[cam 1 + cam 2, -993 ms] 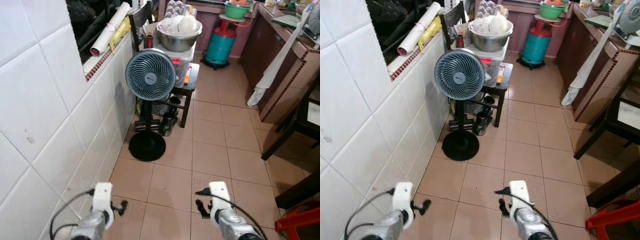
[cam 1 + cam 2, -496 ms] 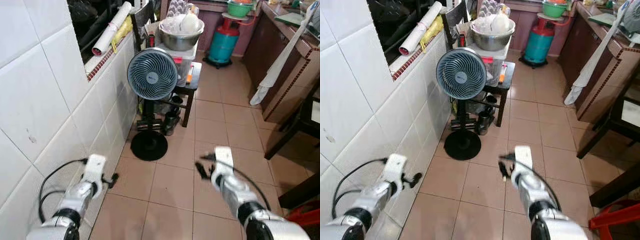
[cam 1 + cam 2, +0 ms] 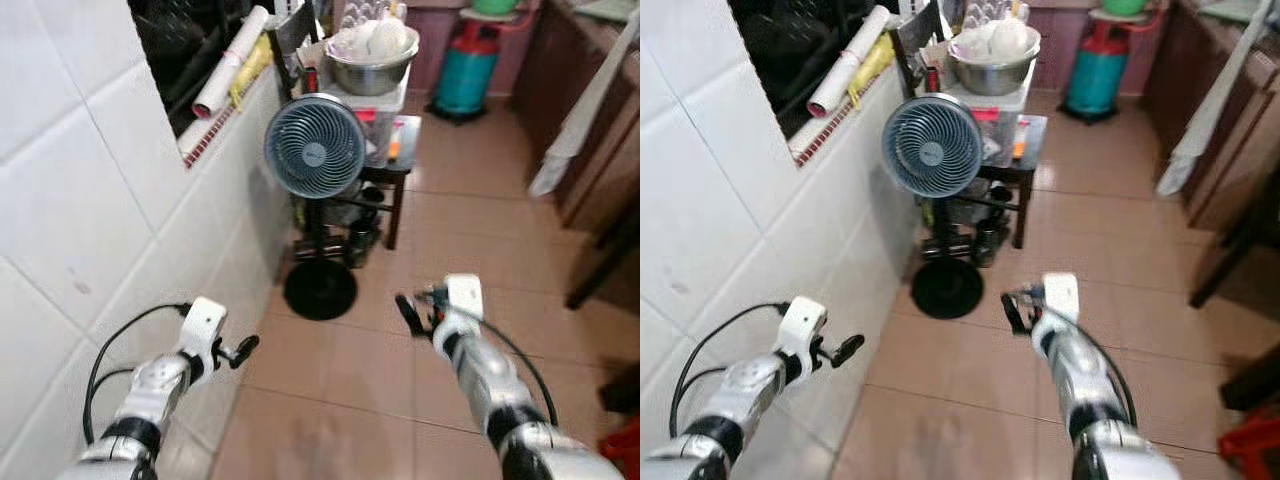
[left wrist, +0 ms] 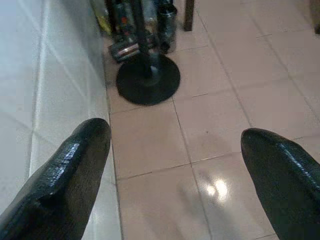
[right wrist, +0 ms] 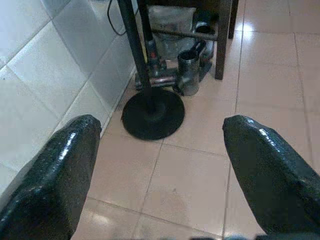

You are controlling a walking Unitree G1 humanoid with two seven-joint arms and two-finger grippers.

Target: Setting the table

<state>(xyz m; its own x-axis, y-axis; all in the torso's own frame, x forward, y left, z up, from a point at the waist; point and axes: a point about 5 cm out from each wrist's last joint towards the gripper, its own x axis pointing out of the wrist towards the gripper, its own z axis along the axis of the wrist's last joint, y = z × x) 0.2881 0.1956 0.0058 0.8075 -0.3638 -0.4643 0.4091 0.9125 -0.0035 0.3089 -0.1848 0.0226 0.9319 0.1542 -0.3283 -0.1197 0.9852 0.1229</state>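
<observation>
Both arms reach out over the tiled floor (image 3: 350, 400) — the left gripper (image 3: 238, 350) at lower left beside the white tiled wall (image 3: 90, 220), the right gripper (image 3: 415, 310) at centre right, each with its fingers spread apart and holding nothing. A standing fan (image 3: 314, 150) rises at upper centre, and behind it a steel bowl (image 3: 372, 72) sits on a lidded plastic box on a dark chair (image 3: 400, 165) — no tableware lies near either gripper.

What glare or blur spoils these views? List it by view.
Left eye view: slightly soft overall, the fan still readable. Left wrist view: a bright glare spot on the floor tile; the left tool, open, looms dark and out of focus. Right wrist view: the right tool, open, is likewise blurred, while the fan base stays fairly sharp.
</observation>
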